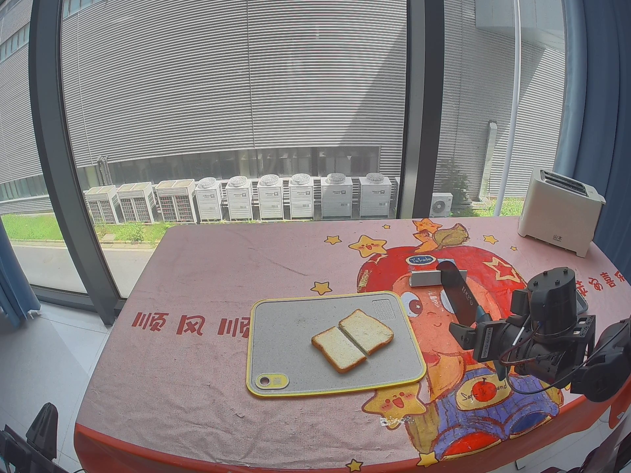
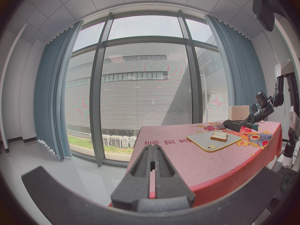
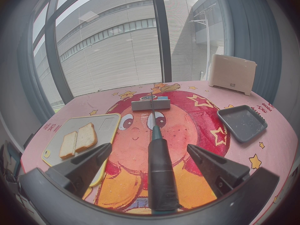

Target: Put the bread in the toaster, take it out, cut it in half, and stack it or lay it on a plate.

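The knife (image 3: 159, 172) lies with its black handle between the wide-spread fingers of the right claw (image 3: 148, 147), which do not seem to pinch it. The left claw (image 2: 152, 175) is pressed closed, off beside the cloth-covered surface (image 1: 197, 376). A boxy cream toaster (image 1: 562, 211) stands far right, and a grey, yellow-rimmed cutting board (image 1: 289, 356) lies at centre. A dark square plate (image 3: 242, 122) sits nearer the toaster. Two bread halves (image 1: 353, 339) lie touching on the board. They look light, soft and crumbly, and are probably best pinched gently across the crusts.
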